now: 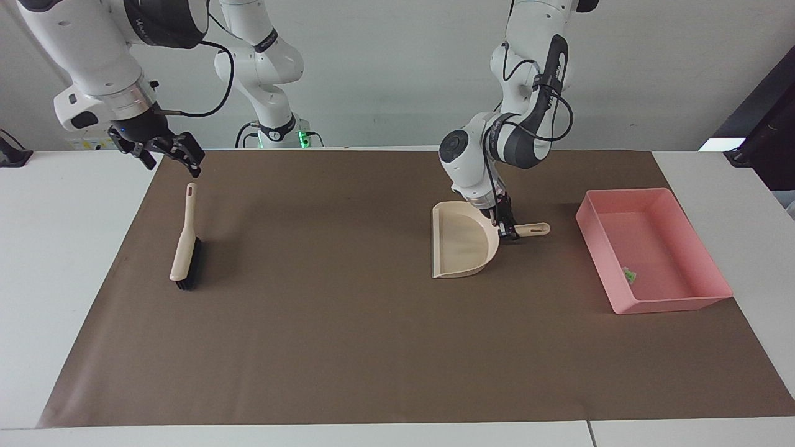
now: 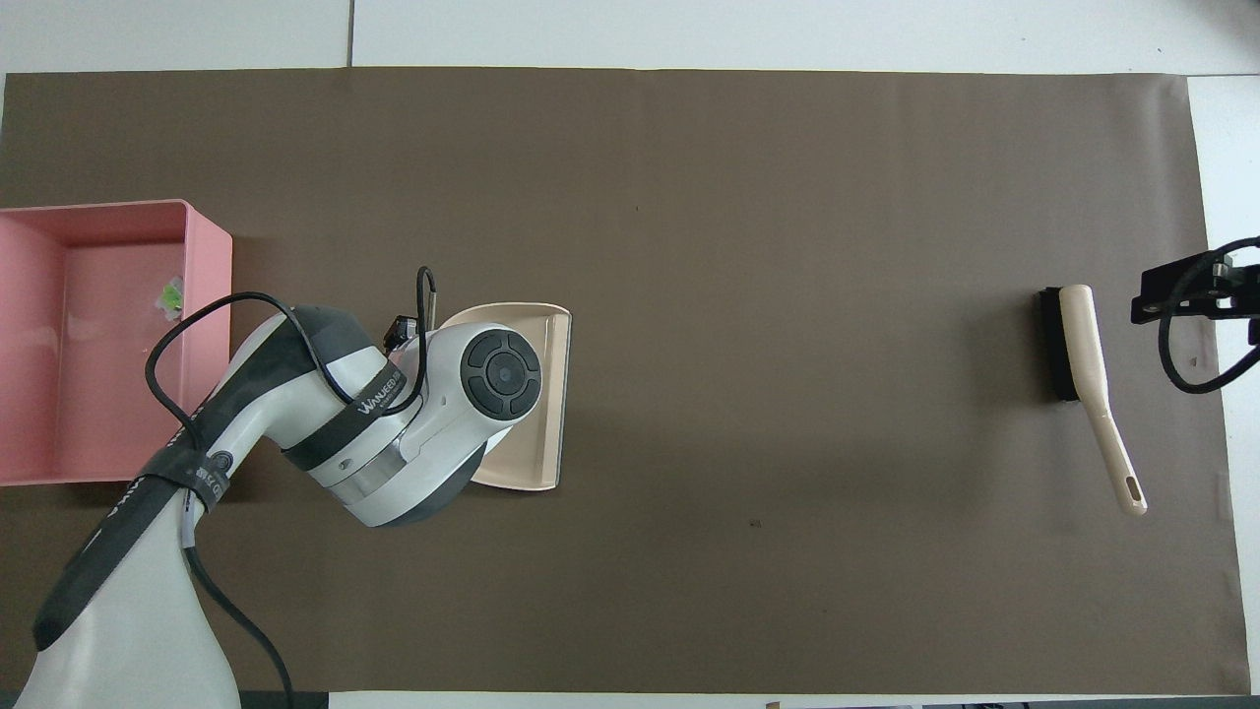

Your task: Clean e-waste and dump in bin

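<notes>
The pink bin (image 1: 674, 305) stands at the left arm's end of the table. A white and green e-waste bit (image 1: 630, 274) lies inside it, also showing in the overhead view (image 2: 172, 293). I cannot make out the black-purple piece. My left gripper (image 1: 506, 230) is opening at the handle of the beige dustpan (image 1: 463, 243), which rests flat on the mat beside the bin (image 2: 212, 266). In the overhead view the arm hides this gripper and part of the dustpan (image 2: 547, 394). My right gripper (image 1: 171, 162) is open and empty, high above the table, off to the side of the brush (image 1: 185, 251).
A brown mat (image 1: 348, 347) covers most of the table. The brush (image 2: 1078, 345) lies at the right arm's end of the mat, its handle toward the robots. White table (image 1: 56, 261) shows past the mat's edges.
</notes>
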Available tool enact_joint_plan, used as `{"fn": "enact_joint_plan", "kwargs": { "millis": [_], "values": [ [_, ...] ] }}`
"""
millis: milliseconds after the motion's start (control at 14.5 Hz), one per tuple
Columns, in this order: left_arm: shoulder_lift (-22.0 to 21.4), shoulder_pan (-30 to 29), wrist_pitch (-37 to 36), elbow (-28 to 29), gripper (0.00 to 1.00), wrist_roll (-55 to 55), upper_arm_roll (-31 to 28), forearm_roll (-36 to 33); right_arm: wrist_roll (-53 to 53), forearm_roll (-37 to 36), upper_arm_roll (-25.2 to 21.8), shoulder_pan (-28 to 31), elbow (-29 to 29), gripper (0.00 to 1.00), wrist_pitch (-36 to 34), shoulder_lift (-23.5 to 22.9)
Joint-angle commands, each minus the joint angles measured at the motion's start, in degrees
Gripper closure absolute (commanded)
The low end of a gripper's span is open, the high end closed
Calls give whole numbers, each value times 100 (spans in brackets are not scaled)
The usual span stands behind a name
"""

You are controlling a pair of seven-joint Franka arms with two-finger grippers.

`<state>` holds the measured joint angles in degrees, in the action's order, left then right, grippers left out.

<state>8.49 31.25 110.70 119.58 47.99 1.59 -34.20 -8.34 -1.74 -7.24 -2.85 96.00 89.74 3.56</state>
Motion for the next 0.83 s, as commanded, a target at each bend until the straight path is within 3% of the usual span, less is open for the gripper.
{"fn": "enact_joint_plan", "kwargs": {
  "millis": [0, 276, 552, 759],
  "values": [
    [-496, -170, -267, 30, 3, -44, -80, 211, 17, 15, 21, -5, 24, 0, -61, 75],
    [-796, -839, -820, 12, 2, -1533, -80, 790, 34, 15, 371, 373, 15, 0, -70, 84],
    [-867, -1743, -857, -224, 2, -3521, -115, 1826, 25, 7, 627, 619, 7, 0, -88, 84],
    [-1033, -2261, -892, -435, 2, -4341, -124, 2249, 51, -2, 645, 584, -55, 0, -131, 84]
  ]
}}
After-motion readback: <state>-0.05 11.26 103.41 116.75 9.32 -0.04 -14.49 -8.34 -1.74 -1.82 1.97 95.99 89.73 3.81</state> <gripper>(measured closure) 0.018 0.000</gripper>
